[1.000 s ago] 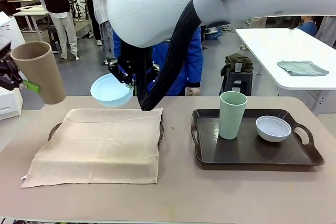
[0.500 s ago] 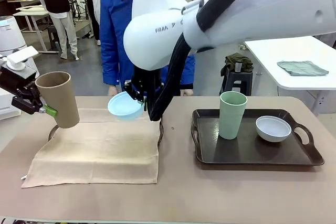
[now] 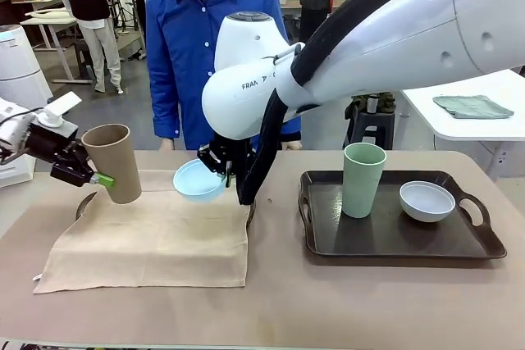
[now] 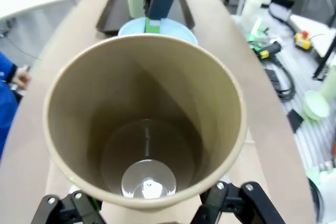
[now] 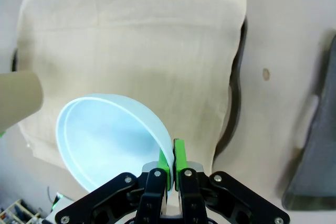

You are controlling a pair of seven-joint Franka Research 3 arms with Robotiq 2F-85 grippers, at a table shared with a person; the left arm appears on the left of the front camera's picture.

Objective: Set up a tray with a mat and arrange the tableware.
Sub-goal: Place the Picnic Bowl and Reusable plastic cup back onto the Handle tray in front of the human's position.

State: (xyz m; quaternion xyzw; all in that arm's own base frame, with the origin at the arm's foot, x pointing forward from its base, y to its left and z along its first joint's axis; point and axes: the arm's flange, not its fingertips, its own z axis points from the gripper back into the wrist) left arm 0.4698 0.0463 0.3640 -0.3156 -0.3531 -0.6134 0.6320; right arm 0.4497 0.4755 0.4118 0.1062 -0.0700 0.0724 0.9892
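Front view, I see the left gripper (image 3: 94, 176) at the left edge of the frame, jaws clamped on the lower part of the tan tumbler (image 3: 112, 161). The tumbler is tilted, mouth up, over the upper left corner of the mat (image 3: 152, 231). I can't tell whether its base touches the cloth.

The right gripper (image 5: 170, 163) sits centre frame in the front view. Its jaws are pinched on the rim of the blue bowl (image 3: 198, 180), one pad inside and one outside. The bowl is tipped and held above the mat's upper edge, right of the tan tumbler and apart from it.

The mat is draped over the left tray (image 3: 251, 206). The tray's dark rim shows past the mat on both sides.

The right tray (image 3: 394, 239) is at the right of the frame and has no mat. The green tumbler (image 3: 363, 179) stands upright on its left part. The white bowl (image 3: 426, 201) sits right of it, near but apart.

A person (image 3: 205, 47) in a blue shirt stands at the top centre, behind the table.

In the left wrist view I look straight down into the tan tumbler, and it is empty.
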